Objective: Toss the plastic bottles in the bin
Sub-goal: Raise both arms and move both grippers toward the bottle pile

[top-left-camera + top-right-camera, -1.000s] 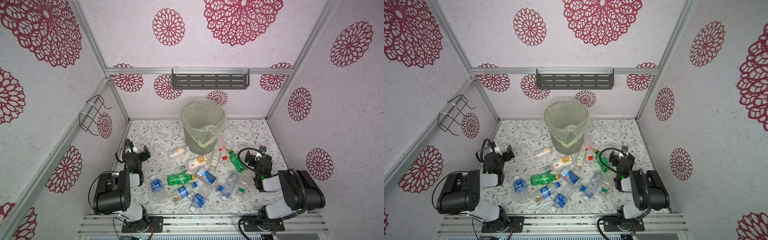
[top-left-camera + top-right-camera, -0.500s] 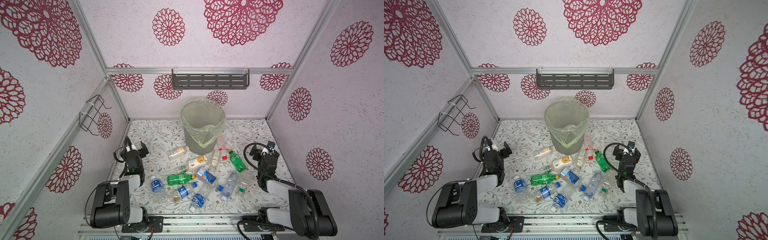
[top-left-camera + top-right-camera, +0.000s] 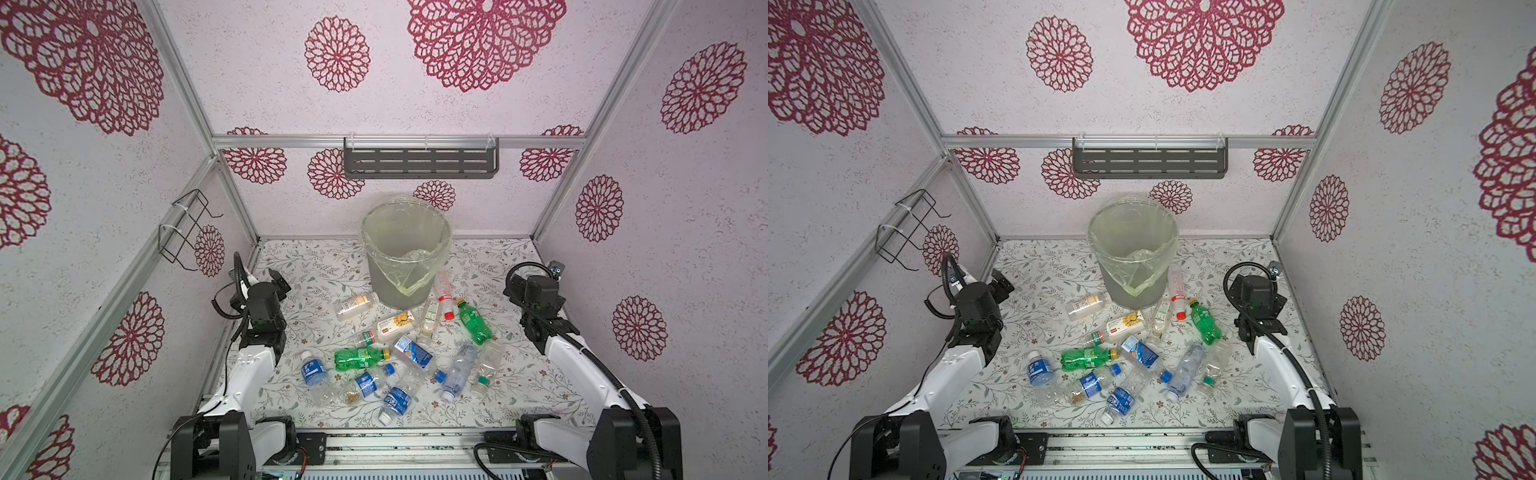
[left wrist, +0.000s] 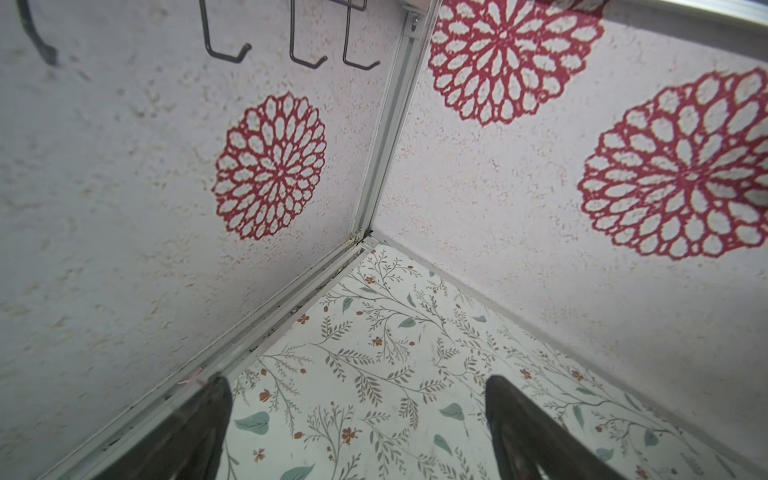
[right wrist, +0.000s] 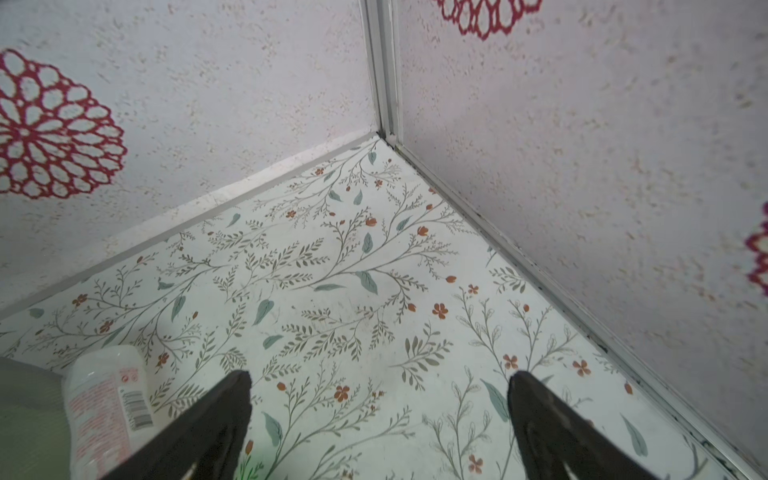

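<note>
ITEM: plastic bottles [image 3: 411, 353] | LOOK: I count about 14, mostly clear with blue labels, 2 green | PLACE: scattered on the floral tabletop [image 3: 316, 270] before the bin [image 3: 380, 282] (grey, upright, yellowish liner) | AXIS: all lying flat, headings mixed; green bottle [image 3: 359, 358] crosswise, cap rightward; second green bottle [image 3: 475, 322] cap toward bin | left gripper [image 4: 357, 386], right gripper [image 5: 382, 378]: both spread wide, empty.

plastic bottles [image 3: 359, 358]: scattered, lying flat | bin [image 3: 380, 278]: upright, lined, seemingly empty
</note>
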{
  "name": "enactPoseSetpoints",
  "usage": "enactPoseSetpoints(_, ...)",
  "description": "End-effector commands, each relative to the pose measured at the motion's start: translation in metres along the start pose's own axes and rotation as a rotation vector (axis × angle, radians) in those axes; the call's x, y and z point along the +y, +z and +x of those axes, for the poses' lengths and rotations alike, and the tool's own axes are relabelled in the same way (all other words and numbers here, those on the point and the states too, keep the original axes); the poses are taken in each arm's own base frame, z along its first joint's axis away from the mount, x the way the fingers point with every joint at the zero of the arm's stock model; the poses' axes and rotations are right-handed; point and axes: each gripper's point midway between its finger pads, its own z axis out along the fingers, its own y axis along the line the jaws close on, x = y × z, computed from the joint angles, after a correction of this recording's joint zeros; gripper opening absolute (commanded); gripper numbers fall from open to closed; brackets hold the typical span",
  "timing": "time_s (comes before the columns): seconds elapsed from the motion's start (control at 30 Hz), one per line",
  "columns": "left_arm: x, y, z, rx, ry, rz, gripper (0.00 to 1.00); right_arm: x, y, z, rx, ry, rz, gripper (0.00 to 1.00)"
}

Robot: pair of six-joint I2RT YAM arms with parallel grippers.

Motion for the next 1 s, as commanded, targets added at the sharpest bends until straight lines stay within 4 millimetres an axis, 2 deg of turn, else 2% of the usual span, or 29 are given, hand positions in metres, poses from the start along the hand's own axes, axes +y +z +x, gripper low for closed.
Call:
enactPoseSetpoints(0.0, 0.011, -0.01, 0.033, 0.189, -0.086, -0.061, 0.97, -0.015, -0.021, 0.036, 0.199, -0.003, 0.054, 0.99)
enactPoseSetpoints(0.2, -0.006, -0.031, 0.05, 0.394, -0.145, 0.013, 0.97, -0.008, -0.044, 0.071, 0.349, -0.019, 0.003, 0.99)
enactPoseSetpoints(0.43, -0.004, -0.06, 0.073, 0.61, -0.159, -0.005, 0.97, 0.009, -0.071, 0.109, 0.512, -0.06, -0.055, 0.99)
enactPoseSetpoints(0.57, 0.004, -0.077, 0.087, 0.654, -0.203, -0.001, 0.97, 0.013, -0.084, 0.129, 0.588, -0.04, -0.088, 0.98)
enactPoseSetpoints(0.7, 0.011, -0.09, 0.095, 0.657, -0.236, 0.01, 0.97, 0.008, -0.094, 0.14, 0.616, -0.028, -0.086, 0.94)
enactPoseSetpoints(0.97, 0.019, -0.104, 0.108, 0.686, -0.252, 0.017, 0.97, -0.002, -0.099, 0.181, 0.716, -0.008, -0.086, 0.85)
